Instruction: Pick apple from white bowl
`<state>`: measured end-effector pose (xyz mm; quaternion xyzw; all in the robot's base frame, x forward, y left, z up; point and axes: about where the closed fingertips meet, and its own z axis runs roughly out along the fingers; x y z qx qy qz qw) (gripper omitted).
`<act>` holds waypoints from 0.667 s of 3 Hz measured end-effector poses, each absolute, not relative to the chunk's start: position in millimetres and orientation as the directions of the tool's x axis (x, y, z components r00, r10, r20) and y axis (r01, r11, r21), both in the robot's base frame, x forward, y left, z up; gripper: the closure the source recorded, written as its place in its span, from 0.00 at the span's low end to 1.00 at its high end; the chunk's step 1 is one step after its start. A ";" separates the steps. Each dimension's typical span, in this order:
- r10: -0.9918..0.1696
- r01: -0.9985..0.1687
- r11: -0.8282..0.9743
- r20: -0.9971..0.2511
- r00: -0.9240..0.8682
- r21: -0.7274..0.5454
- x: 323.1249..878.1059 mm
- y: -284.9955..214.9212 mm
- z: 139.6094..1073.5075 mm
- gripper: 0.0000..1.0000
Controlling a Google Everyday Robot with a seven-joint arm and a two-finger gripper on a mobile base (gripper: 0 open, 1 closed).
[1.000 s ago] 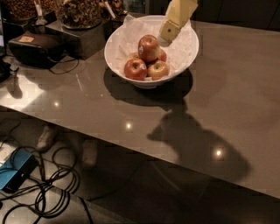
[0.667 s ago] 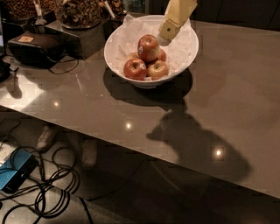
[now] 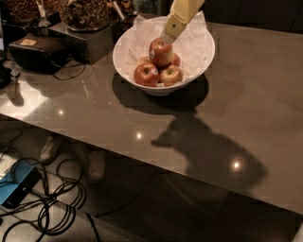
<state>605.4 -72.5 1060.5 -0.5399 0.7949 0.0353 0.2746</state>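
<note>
The white bowl (image 3: 199, 64), lined with crinkled white paper, stands on the dark table at the back centre. The apple (image 3: 161, 52), red with yellowish streaks and a pale sticker on its left side, sits on top of the pile in the bowl. A darker red apple (image 3: 146, 74) and a smaller yellower apple (image 3: 171, 74) lie in front of it. My gripper (image 3: 168, 36) reaches down from the top edge on a tan arm, and its tip is at the upper right of the apple, touching or nearly touching it.
A black device with cables (image 3: 35, 51) lies at the table's back left. Containers of brown snacks (image 3: 85, 12) stand behind it on a dark box. The table's front edge runs diagonally; cables and a blue device (image 3: 14, 185) lie on the floor below.
My gripper tip has moved left and slightly up, from the right of the apple onto its upper right side. The apples and the bowl have stayed in place.
</note>
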 end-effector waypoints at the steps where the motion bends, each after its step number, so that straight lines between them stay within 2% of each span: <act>1: -0.836 -0.872 0.440 -0.454 -0.310 -0.214 620.5 -69.0 1044.6 0.06; 2: -0.832 -0.865 0.462 -0.435 -0.345 -0.197 632.5 -69.6 1032.3 0.11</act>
